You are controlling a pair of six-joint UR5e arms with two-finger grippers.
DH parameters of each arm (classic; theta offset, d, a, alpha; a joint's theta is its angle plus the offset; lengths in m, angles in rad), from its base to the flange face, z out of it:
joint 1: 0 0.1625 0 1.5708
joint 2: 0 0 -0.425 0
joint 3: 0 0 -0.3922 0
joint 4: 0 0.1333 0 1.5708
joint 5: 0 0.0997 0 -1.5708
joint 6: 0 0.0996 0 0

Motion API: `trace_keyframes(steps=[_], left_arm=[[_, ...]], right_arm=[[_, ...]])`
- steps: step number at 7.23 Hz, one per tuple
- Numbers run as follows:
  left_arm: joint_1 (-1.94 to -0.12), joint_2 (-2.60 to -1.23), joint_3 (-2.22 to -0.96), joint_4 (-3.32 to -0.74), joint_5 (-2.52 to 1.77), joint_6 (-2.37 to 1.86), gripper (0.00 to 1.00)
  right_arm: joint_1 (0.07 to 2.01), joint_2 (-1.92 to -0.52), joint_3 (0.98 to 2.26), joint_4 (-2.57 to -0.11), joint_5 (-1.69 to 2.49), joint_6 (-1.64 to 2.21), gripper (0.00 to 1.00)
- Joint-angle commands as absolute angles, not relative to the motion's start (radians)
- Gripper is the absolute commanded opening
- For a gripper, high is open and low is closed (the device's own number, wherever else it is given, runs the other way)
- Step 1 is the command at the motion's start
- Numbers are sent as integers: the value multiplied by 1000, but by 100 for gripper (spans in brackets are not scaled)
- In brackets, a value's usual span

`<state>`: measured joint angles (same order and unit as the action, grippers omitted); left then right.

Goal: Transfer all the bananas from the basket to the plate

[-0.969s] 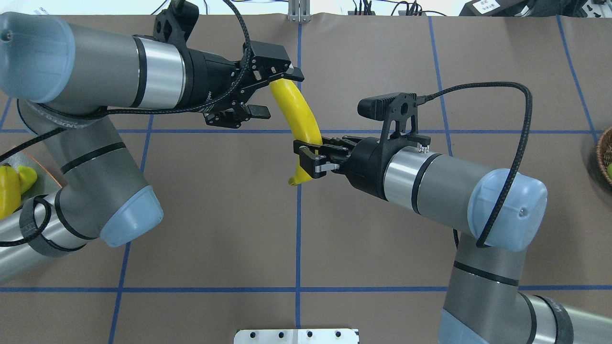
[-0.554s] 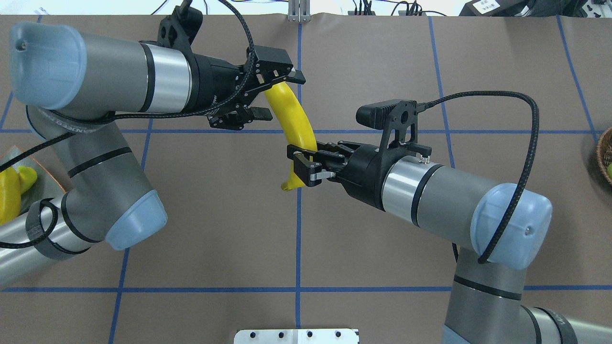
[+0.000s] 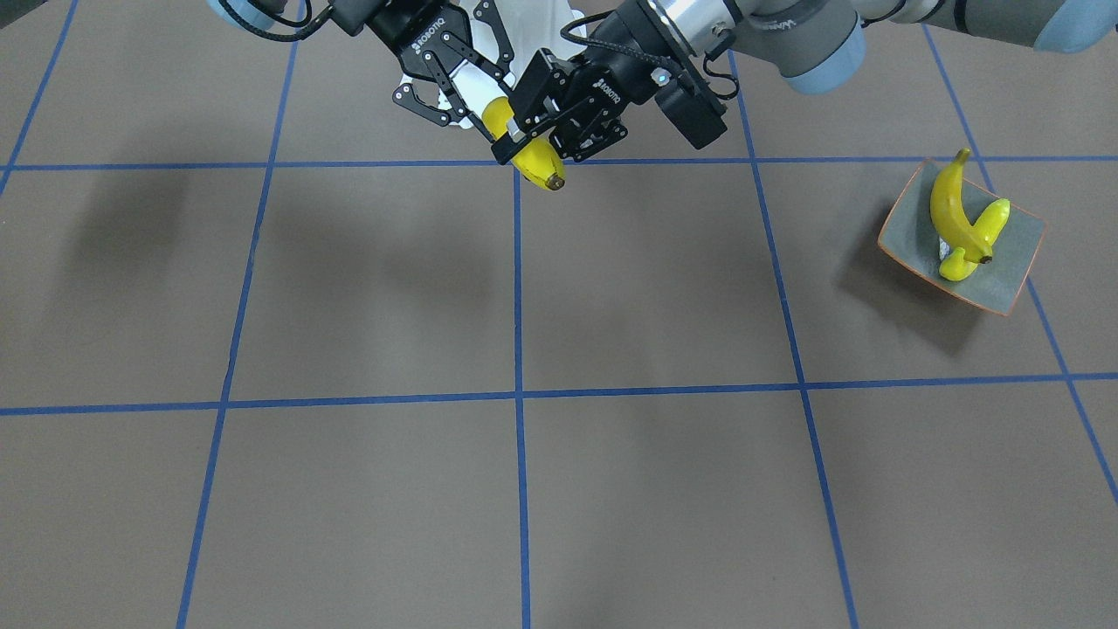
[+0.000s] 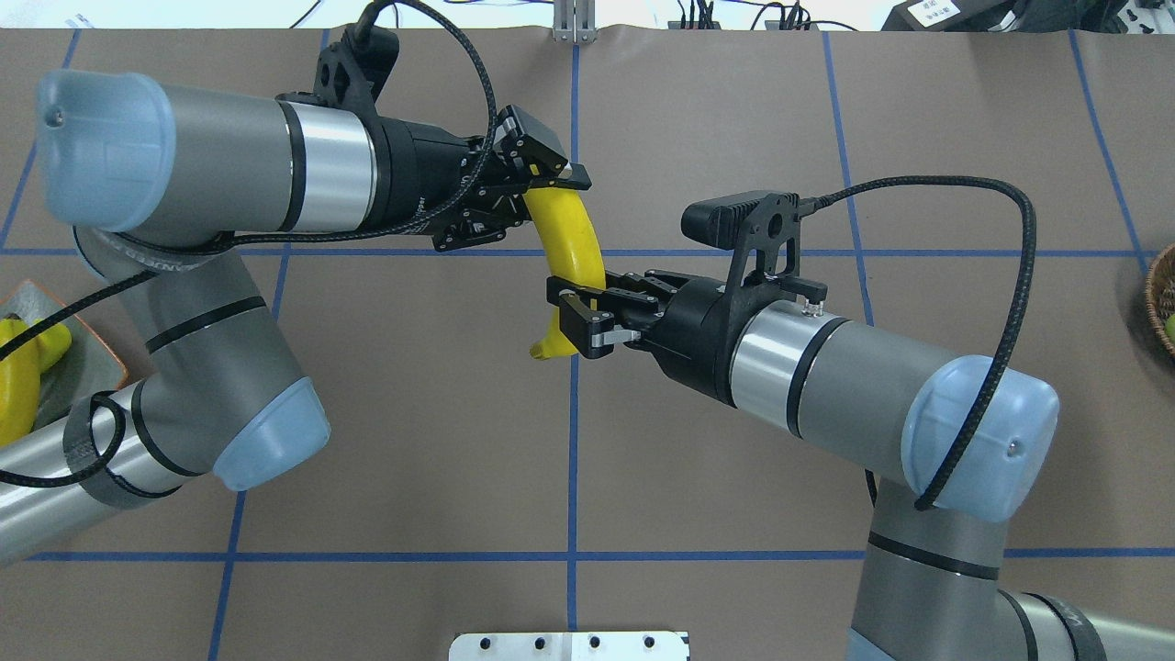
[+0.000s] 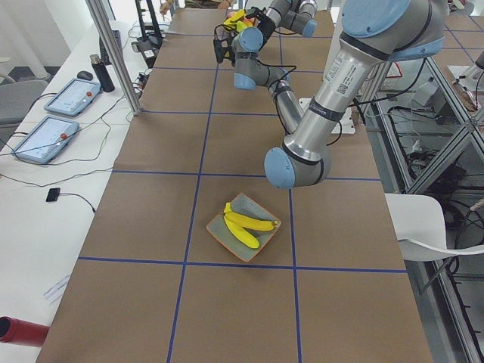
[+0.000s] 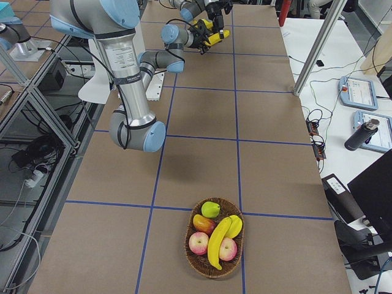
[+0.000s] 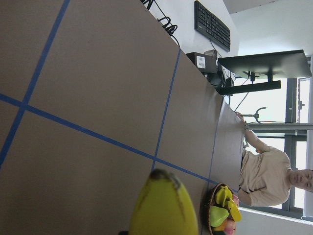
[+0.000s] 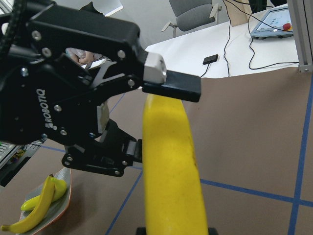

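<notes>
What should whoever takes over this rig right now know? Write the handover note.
Right gripper: shut on the held banana, in midair over the table's middle.
Left gripper: fingers around that banana's other end; firmness of grip unclear.
Done: two bananas lie on the plate.
Left: complete the handover, plate this one, then fetch the basket banana from the basket; possibly a second there.

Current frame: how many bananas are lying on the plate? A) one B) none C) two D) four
C: two bananas lie crossed on the plate; a third banana is in mid-air, gripped by the right gripper.
</notes>
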<state>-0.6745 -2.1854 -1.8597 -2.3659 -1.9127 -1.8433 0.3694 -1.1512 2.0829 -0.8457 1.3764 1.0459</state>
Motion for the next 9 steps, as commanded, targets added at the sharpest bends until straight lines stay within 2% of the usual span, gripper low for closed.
trace_keyframes(steps=[1, 2, 6, 7, 9], left_arm=[[-672, -2183, -1858, -2372, -1913, -1839, 0], [-672, -2181, -1856, -2372, -1913, -1839, 0], [-673, -2169, -1842, -2372, -1911, -1836, 0], [-675, -2152, -1839, -2372, -1911, -1836, 0], [-683, -2111, -1853, -2370, -1911, -1832, 0]], right_arm=[[370, -1147, 2085, -838, 1378, 1046, 59], [370, -1146, 2100, -844, 1384, 1052, 99], [492, -1186, 2099, -899, 1537, 1052, 100], [612, -1198, 2082, -958, 1665, 1051, 100], [902, -1204, 1934, -1018, 2017, 1005, 100]])
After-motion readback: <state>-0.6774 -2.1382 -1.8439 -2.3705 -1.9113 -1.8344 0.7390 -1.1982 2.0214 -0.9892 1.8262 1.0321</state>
